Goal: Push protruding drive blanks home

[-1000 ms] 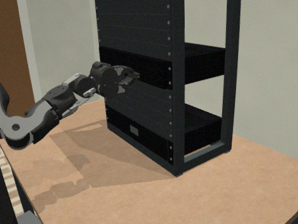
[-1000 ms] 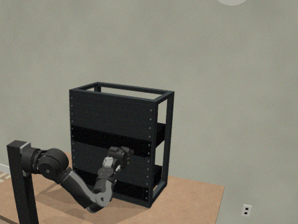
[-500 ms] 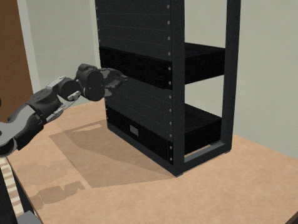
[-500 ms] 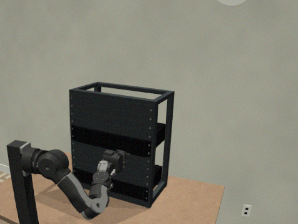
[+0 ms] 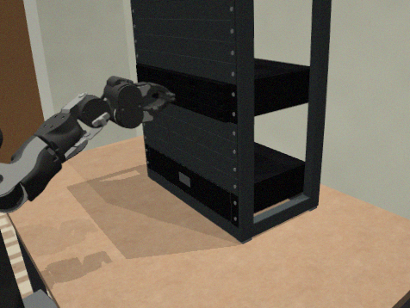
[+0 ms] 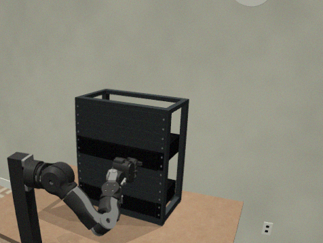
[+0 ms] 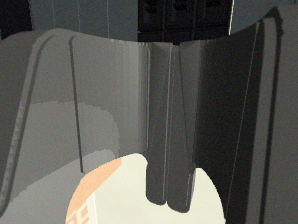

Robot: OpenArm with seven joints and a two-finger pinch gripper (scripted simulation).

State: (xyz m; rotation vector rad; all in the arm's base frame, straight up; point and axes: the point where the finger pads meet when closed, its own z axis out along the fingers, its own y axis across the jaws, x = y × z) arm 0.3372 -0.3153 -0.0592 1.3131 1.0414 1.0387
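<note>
The dark rack [image 5: 243,142] [image 6: 165,170] stands on the wooden table [image 5: 301,258] [image 6: 203,217]. The black storage chassis [image 5: 198,96] [image 6: 98,149] sits across its middle. Its drive blanks are too dark in the top and exterior views to tell which stand out. A few blanks [image 7: 180,12] show at the top of the wrist view. My gripper [image 5: 170,97] [image 6: 137,163] [image 7: 178,125] is shut and empty. It points at the right part of the chassis front and sits a short way in front of it. I cannot tell if it touches.
A second black unit [image 5: 189,185] [image 6: 139,205] with a small grey label sits at the bottom of the rack. Ribbed blank panels fill the rest of the rack front. The arm's base post [image 6: 20,197] stands at the table's left.
</note>
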